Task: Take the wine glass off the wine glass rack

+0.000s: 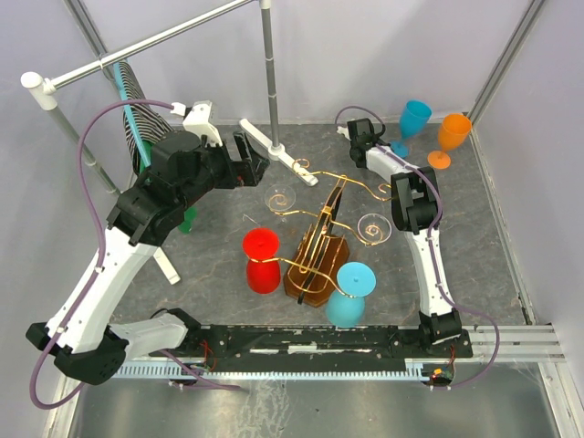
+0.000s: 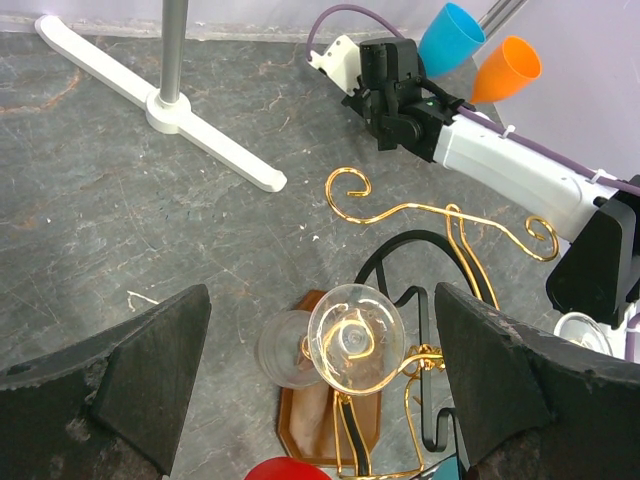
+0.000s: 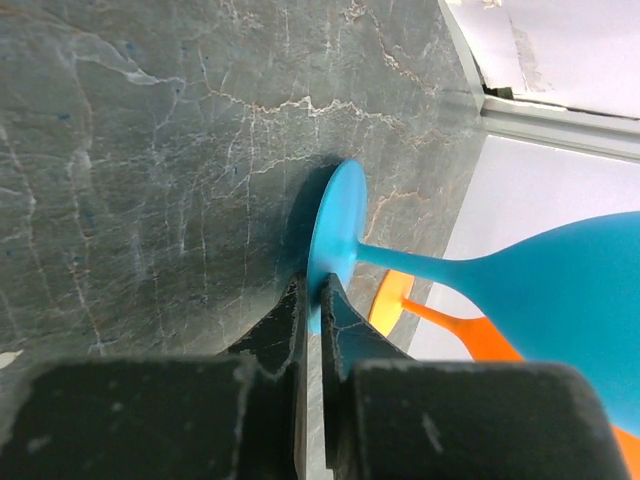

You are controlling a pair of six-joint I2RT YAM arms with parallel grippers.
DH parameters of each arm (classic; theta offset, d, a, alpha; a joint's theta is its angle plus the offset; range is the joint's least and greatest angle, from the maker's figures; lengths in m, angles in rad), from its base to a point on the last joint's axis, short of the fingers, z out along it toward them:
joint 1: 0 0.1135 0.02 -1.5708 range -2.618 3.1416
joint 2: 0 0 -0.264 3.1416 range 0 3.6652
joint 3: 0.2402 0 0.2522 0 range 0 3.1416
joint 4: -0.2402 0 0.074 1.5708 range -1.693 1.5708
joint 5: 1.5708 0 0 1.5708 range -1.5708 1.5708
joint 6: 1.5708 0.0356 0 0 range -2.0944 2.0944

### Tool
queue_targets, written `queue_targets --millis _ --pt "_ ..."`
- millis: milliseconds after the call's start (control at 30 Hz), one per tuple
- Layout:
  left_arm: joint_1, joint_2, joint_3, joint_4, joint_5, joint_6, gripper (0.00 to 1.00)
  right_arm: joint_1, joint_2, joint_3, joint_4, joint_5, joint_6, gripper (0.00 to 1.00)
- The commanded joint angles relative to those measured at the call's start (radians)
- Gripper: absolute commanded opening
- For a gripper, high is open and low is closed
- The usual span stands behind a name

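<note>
Looking through the left wrist camera, I see the left gripper (image 2: 322, 300) spread wide above a clear wine glass (image 2: 355, 340) hanging in a curl of the gold wine glass rack (image 2: 440, 213). My right gripper (image 3: 315, 292) has its fingers almost together at the foot rim of a blue wine glass (image 3: 336, 235) beside an orange wine glass (image 3: 450, 325). I cannot tell whether they pinch it.
</note>
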Motion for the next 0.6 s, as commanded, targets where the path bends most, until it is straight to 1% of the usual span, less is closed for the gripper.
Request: queue_targets --millis 0,67,133,200,400,567 --pt "-0.005 -0.008 0.041 0.040 0.006 0.043 0.99 0.011 0.035 0.014 -0.127 -0.124 0.071 0.08" --pt "-0.005 -0.007 0.042 0.040 0.006 0.043 0.99 0.012 0.036 0.017 -0.142 -0.132 0.073 0.11" --pt "-0.005 -0.004 0.044 0.040 0.006 0.044 0.99 0.012 0.032 0.015 -0.151 -0.141 0.074 0.18" --pt "-0.006 -0.002 0.043 0.040 0.006 0.044 0.99 0.012 0.028 0.015 -0.164 -0.151 0.075 0.22" --pt "-0.005 -0.002 0.042 0.040 0.003 0.047 0.99 0.012 0.016 0.022 -0.224 -0.191 0.080 0.28" --pt "-0.006 0.000 0.041 0.043 0.004 0.049 0.99 0.012 -0.010 0.016 -0.291 -0.269 0.087 0.42"
